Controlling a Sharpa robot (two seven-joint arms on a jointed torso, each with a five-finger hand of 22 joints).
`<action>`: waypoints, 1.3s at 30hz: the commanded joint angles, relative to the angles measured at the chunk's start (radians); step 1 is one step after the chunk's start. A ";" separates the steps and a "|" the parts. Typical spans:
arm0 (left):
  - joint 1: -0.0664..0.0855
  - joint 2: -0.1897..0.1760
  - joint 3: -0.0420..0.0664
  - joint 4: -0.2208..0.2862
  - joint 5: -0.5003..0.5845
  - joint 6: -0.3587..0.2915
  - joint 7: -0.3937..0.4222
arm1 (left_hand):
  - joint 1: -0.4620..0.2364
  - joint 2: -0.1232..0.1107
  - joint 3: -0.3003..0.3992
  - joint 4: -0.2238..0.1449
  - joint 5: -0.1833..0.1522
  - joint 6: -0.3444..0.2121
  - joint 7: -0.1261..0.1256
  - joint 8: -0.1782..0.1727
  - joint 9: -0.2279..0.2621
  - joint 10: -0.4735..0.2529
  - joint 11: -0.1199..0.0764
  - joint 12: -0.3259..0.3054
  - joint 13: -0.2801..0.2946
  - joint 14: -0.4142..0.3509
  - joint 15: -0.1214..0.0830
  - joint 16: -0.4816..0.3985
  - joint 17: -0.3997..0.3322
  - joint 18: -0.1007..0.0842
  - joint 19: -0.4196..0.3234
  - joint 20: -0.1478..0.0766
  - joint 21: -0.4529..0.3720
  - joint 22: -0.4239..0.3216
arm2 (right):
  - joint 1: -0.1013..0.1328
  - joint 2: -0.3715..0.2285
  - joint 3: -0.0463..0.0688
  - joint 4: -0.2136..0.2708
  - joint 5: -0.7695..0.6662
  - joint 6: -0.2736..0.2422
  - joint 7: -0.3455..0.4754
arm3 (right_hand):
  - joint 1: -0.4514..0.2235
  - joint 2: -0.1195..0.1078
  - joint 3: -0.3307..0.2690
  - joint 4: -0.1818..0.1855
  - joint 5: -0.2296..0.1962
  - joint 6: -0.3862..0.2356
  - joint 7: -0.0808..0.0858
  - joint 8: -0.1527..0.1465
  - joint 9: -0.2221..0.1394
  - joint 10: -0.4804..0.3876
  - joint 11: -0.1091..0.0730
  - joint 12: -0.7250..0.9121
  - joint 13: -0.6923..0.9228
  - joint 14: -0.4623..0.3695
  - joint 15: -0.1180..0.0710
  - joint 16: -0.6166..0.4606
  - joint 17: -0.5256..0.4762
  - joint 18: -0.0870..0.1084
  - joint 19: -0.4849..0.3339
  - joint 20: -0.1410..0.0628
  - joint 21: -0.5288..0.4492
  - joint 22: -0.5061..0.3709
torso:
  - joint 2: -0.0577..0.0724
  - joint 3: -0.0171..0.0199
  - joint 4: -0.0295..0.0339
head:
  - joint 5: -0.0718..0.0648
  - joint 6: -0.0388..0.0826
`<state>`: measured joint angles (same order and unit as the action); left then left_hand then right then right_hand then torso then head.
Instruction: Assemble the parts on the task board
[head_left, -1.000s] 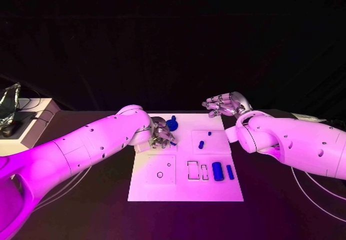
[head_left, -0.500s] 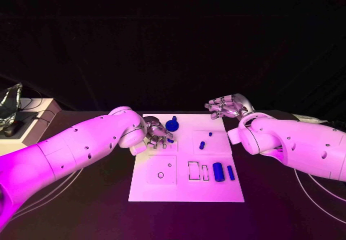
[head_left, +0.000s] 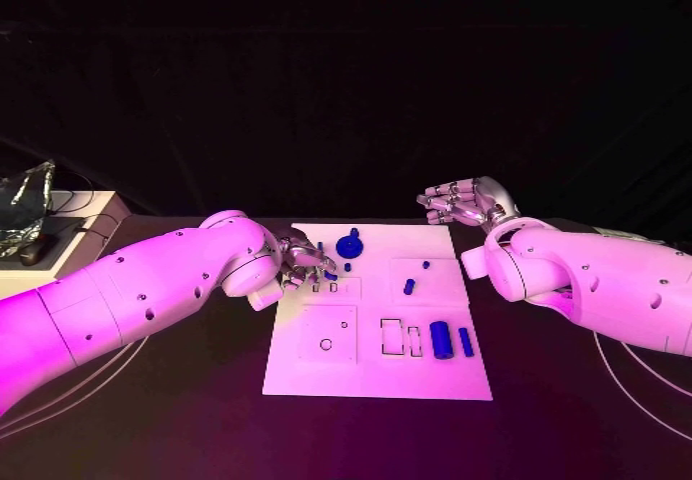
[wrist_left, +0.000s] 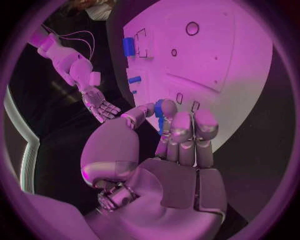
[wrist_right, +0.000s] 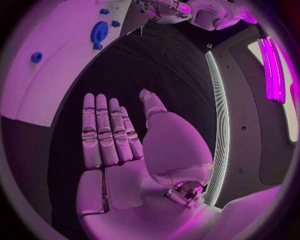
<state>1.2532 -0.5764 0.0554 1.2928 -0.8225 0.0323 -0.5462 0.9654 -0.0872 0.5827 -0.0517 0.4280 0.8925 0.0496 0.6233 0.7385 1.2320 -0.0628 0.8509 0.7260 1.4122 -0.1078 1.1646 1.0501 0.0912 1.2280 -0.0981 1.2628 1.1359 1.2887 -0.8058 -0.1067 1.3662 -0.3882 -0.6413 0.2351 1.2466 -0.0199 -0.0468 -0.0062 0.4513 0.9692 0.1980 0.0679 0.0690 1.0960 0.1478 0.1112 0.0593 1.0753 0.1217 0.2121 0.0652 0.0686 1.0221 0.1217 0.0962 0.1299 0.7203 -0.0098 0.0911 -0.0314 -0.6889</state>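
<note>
Left robot hand (head_left: 307, 262) low over the far left part of the white flat task board (head_left: 378, 375), fingers together, pinching a small blue peg (wrist_left: 159, 108). Best lowered upright into the nearby slot (wrist_left: 179, 98). Right robot hand (head_left: 464, 203) spread, empty, beyond the far right corner.

A robotics lab — black table (head_left: 173, 420) against black drapes (head_left: 346, 110), a white task board (head_left: 378, 375), cables (head_left: 72, 205) and an equipment box (head_left: 90, 212).
</note>
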 joint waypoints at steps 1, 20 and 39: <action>0.000 -0.003 -0.005 0.012 -0.049 -0.044 -0.025 | -0.002 0.009 0.122 -0.115 0.001 0.055 -0.045 0.003 0.035 0.017 -0.007 -0.005 0.004 0.007 -0.001 -0.013 -0.012 -0.011 0.008 -0.002 -0.001 0.005 | 0.004 0.008 0.000 -0.016 0.027 0.045 0.078 | 0.005 0.002 0.002 -0.009 0.006 -0.010 -0.001 -0.005 -0.001 -0.010 0.002 -0.017 0.000 0.021 0.009 -0.084 -0.001 -0.018 -0.029 0.010 -0.012 -0.021 | -0.001 0.0002 0.0017 | 0.006 -0.004; -0.002 0.052 -0.070 -0.027 -0.143 -0.108 -0.034 | -0.006 0.009 0.133 -0.115 -0.002 0.059 -0.046 0.001 0.046 0.029 -0.009 -0.024 0.031 0.007 -0.004 -0.011 -0.031 -0.013 0.021 -0.004 -0.007 0.026 | 0.022 0.087 0.002 -0.160 0.063 0.108 0.170 | 0.016 0.016 0.022 -0.036 0.011 -0.190 0.014 -0.016 -0.015 -0.093 0.033 -0.053 -0.002 -0.046 0.046 -0.153 -0.006 -0.001 -0.127 0.059 -0.024 -0.062 | -0.002 0.0021 0.0026 | 0.009 -0.008; -0.003 0.072 -0.083 -0.038 -0.169 -0.059 -0.039 | 0.002 0.012 0.127 -0.114 -0.007 0.057 -0.045 0.000 0.047 0.029 -0.007 -0.029 0.039 0.006 -0.002 -0.008 -0.035 -0.014 0.022 -0.002 -0.012 0.036 | 0.023 0.084 0.003 -0.146 0.117 0.136 0.153 | 0.013 0.018 0.020 -0.035 0.012 -0.220 0.023 -0.017 -0.016 -0.118 0.039 -0.053 -0.002 -0.060 0.051 -0.152 -0.006 -0.001 -0.146 0.067 -0.025 -0.062 | -0.001 0.0024 -0.0004 | 0.011 -0.017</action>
<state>1.2506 -0.5070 -0.0275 1.2530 -0.9788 -0.0515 -0.5824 0.9590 -0.0898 0.5960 -0.0537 0.4239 0.9061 0.0432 0.6214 0.7387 1.2589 -0.0674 0.8246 0.7632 1.4134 -0.1089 1.1529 1.0163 0.0913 1.2440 -0.1002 1.2556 1.1708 1.3114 -0.7214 -0.1048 1.2177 -0.2909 -0.5328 0.3773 1.2584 -0.0081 -0.0271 -0.0375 0.4609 0.7563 0.1938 0.0564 0.0542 0.9854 0.1869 0.0617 0.0582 1.0200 0.1717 0.0639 0.0608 0.0529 0.8802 0.1894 0.0740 0.0690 0.7193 -0.0071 0.0912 -0.0192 -0.7047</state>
